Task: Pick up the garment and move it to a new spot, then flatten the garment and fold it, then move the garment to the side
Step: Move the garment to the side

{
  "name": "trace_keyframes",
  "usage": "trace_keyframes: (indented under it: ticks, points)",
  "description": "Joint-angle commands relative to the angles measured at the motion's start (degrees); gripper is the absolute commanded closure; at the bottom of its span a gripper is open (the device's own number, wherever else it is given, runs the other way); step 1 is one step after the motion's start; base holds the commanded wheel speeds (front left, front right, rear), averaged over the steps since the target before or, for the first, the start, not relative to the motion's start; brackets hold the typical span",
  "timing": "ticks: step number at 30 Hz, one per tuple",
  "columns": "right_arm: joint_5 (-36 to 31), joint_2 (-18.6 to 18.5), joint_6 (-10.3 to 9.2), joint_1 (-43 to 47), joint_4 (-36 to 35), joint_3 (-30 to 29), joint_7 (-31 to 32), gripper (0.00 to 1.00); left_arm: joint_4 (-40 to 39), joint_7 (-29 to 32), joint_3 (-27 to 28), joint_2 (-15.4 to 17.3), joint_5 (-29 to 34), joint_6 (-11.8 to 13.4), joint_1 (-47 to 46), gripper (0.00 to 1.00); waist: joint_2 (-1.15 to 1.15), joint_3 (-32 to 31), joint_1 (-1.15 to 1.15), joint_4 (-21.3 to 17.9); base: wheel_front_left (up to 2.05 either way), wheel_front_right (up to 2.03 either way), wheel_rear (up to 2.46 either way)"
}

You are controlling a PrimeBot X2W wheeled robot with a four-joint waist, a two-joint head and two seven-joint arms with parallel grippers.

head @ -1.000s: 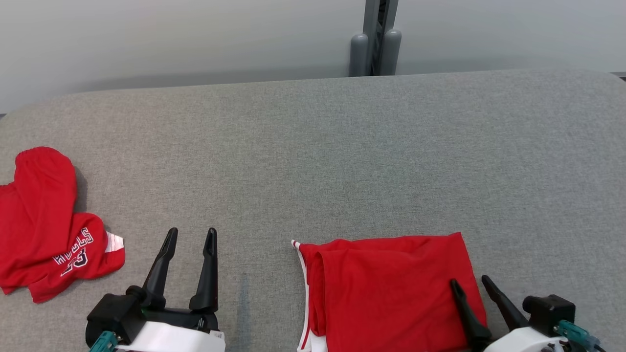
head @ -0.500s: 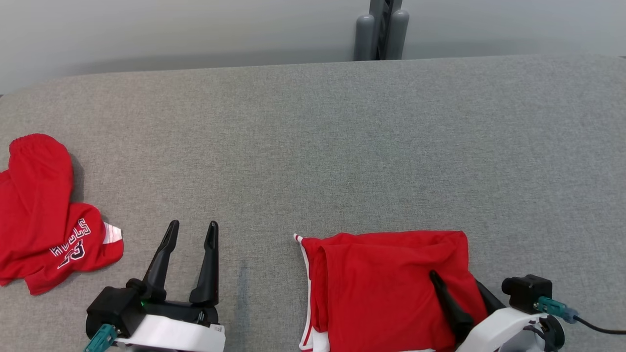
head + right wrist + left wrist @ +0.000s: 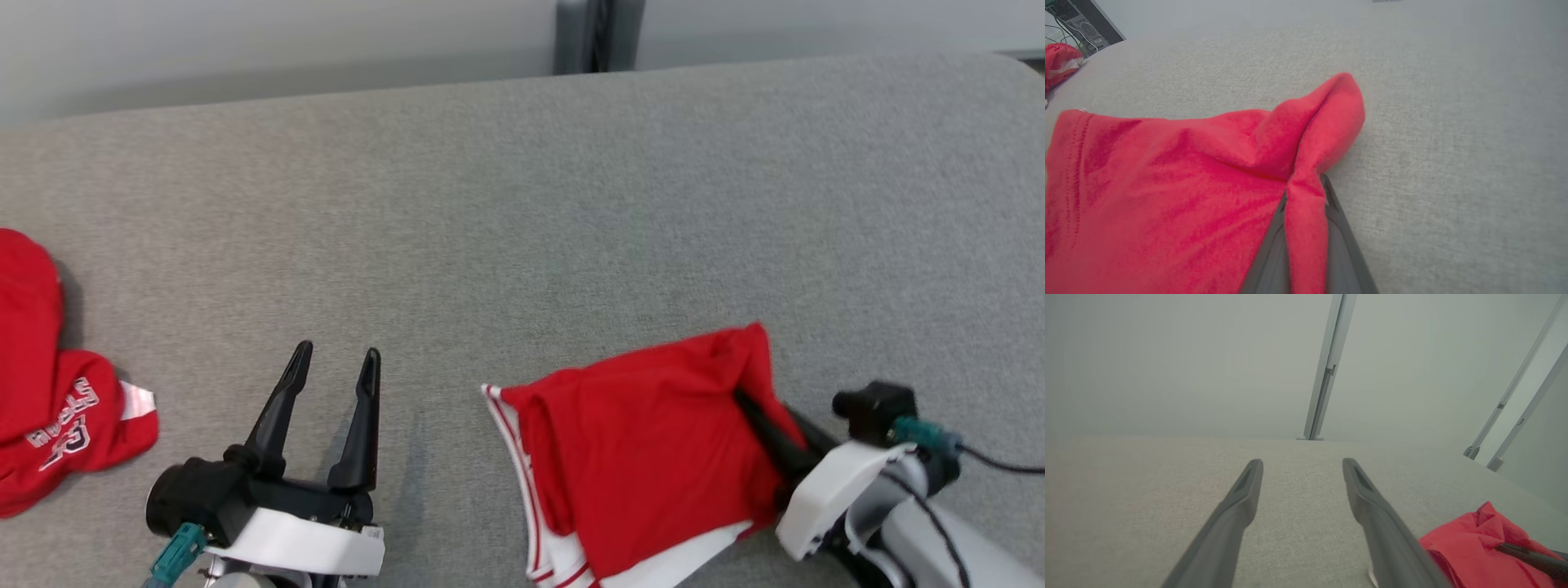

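Soft, matt red cloth on the garment (image 3: 653, 441), lower right; coarse grey woven fabric over the counter (image 3: 522, 204); matt dark plastic jaws, lower left.

Grey fabric-covered worktop (image 3: 522, 204) runs wide across head view, weave fine and even, far right corner rounded. Behind far edge: pale grey wall (image 3: 245, 41), plain and matte. Grey metal post (image 3: 598, 37) upright at wall, just behind worktop's far edge. Left wrist view: same post rising tall, two slanted grey rails (image 3: 1502, 404) off to right. Right wrist view: dark computer case (image 3: 1081, 22) and cables past worktop corner, top left. Light soft, diffuse; shadows faint.
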Motion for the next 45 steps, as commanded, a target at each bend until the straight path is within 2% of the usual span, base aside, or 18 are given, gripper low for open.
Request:
trace_keyframes:
  ticks: [1, 7, 15, 16, 18, 23, 25, 26, 28, 29, 32, 38, 40, 42, 45]
  points:
    - [-0.36, -2.3, -0.03, -2.42, -0.29, -0.06, 0.56, 1.0, -0.5, -0.05, -0.25, 0.21, 1.27, -0.45, -1.67, 0.0, 0.0, 2.49, 0.0, -2.15, 0.0, 0.0, 0.0]
    - [-0.96, -9.14, -0.03, -8.19, -0.03, -4.05, 1.26, 1.0, -3.53, -0.04, -0.55, 0.57, 5.66, -1.68, -7.28, 0.0, 0.0, 9.71, 0.0, -5.97, 0.0, 0.0, 0.0]
    - [-4.37, -13.42, -0.04, -12.45, 2.17, -11.59, 1.42, 1.0, -7.88, -0.03, -5.54, 5.73, 6.19, -1.76, -13.94, 0.0, 0.0, 18.45, 0.0, -11.55, 0.0, 0.0, 0.0]
    - [-6.14, -14.44, -0.03, -13.49, 2.53, -14.5, 1.58, 1.0, -9.07, -0.03, -7.39, 7.32, 5.97, -1.76, -15.84, 0.0, 0.0, 21.06, 0.0, -13.4, 0.0, 0.0, 0.0]
    - [-7.41, -15.33, -0.03, -14.21, 2.92, -16.7, 1.73, 1.0, -9.78, -0.03, -8.62, 8.08, 5.97, -1.75, -17.11, 0.0, 0.0, 22.39, 0.0, -14.29, 0.0, 0.0, 0.0]
    - [-11.07, -15.74, -0.03, -16.42, 3.23, -23.3, 1.46, 1.0, -10.49, -0.04, -9.95, 9.56, 6.21, -1.76, -18.88, 0.0, 0.0, 25.1, 0.0, -15.67, 0.0, 0.0, 0.0]
    - [-14.41, -16.13, -0.03, -18.13, 3.81, -29.05, 1.64, 1.0, -10.5, 0.02, -11.01, 10.75, 5.93, -1.76, -19.58, 0.0, 0.0, 26.77, 0.0, -14.8, 0.0, 0.0, 0.0]
    - [-13.61, -14.88, -0.05, -18.27, 3.62, -29.85, 2.22, 1.0, -10.43, 0.03, -11.03, 10.82, 5.77, -1.76, -19.65, 0.0, 0.0, 27.09, 0.0, -14.41, 0.0, 0.0, 0.0]
    - [-17.23, -15.75, -0.03, -19.05, 3.46, -31.37, 3.23, 1.0, -10.41, 0.08, -10.77, 11.08, 5.56, -1.75, -19.8, 0.0, 0.0, 27.83, 0.0, -13.6, 0.0, 0.0, 0.0]
    - [-21.45, -14.77, -0.03, -20.08, 3.81, -35.14, 4.57, 1.0, -10.46, 0.09, -10.74, 11.28, 5.3, -1.74, -19.54, 0.0, 0.0, 28.76, 0.0, -12.22, 0.0, 0.0, 0.0]
    - [-25.66, -13.48, -0.03, -19.63, 3.37, -39.84, 5.76, 1.0, -10.17, 0.16, -10.85, 10.86, 4.93, -1.73, -19.4, 0.0, 0.0, 29.16, 0.0, -10.48, 0.0, 0.0, 0.0]
    - [-28.7, -11.48, -0.03, -17.69, 1.64, -43.02, 6.62, 1.0, -9.97, 0.16, -10.52, 10.01, 4.58, -1.74, -18.71, 0.0, 0.0, 28.57, 0.0, -9.78, 0.0, 0.0, 0.0]
    - [-28.05, -10.54, -0.03, -16.92, 0.76, -43.03, 7.02, 0.62, -9.79, 0.16, -10.64, 9.76, 4.61, -1.74, -18.61, 0.0, 0.0, 28.13, 0.0, -9.65, 0.0, 0.0, 0.0]
    - [-26.92, -10.23, -0.03, -16.38, -0.17, -43.43, 7.81, 0.0, -9.73, 0.15, -10.51, 9.36, 4.57, -1.74, -18.76, 0.0, 0.0, 27.62, 0.0, -9.54, 0.0, 0.0, 0.0]
    - [-25.37, -10.35, -0.03, -16.16, -1.72, -44.41, 8.69, 0.0, -9.6, 0.14, -10.53, 8.51, 4.4, -1.75, -18.94, 0.0, 0.0, 26.44, 0.0, -9.3, 0.0, 0.0, 0.0]
